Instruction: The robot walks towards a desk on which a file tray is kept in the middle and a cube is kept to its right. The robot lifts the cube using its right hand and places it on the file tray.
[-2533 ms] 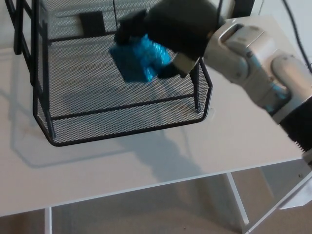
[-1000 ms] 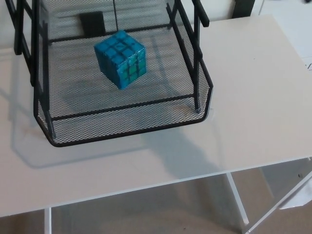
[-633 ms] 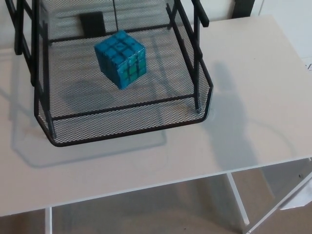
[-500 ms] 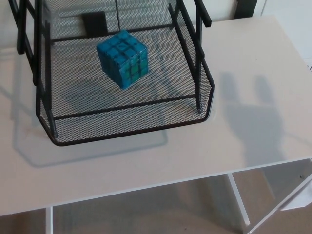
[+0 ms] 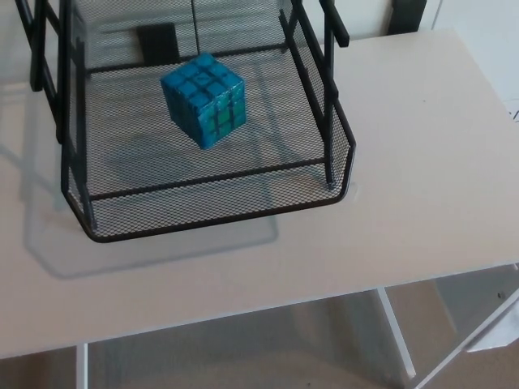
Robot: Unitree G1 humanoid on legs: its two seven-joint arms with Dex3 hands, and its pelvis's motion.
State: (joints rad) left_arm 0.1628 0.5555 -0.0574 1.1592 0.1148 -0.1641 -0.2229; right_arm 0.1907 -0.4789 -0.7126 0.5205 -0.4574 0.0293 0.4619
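Note:
A blue puzzle cube [image 5: 203,99] rests on the mesh floor of the black wire file tray [image 5: 219,212], toward the tray's middle and back. The cube stands free, with nothing touching it. The tray sits on the white desk [image 5: 422,162], its upright posts rising at the left and right sides. Neither of my hands shows in the head view.
The desk's front edge [image 5: 268,312] runs across the lower part of the picture, with white desk legs and beige carpet below it. A dark block [image 5: 156,42] stands at the back of the tray.
My right hand let go of the cube in the tray and withdrew out of view. Its shadow on the desk's right side has since gone. The camera shifted slightly.

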